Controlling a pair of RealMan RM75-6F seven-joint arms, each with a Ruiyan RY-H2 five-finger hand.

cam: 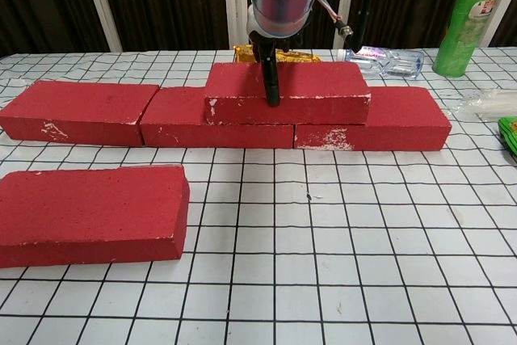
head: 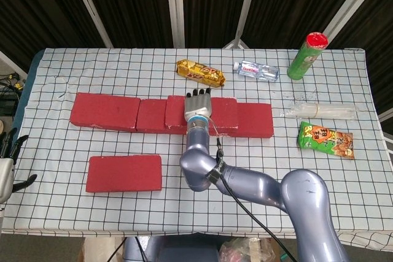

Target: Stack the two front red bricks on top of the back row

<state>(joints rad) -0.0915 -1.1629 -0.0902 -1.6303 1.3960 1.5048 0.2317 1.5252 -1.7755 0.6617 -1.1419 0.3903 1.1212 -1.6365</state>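
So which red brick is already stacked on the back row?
The brick under the right hand: the stacked brick bridges the middle and right back bricks; the others lie on the table.

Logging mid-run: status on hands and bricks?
Right hand open over stacked brick atop back row. Left hand idle at table's left edge, fingers apart. Front brick not yet stacked; nothing blocking it.
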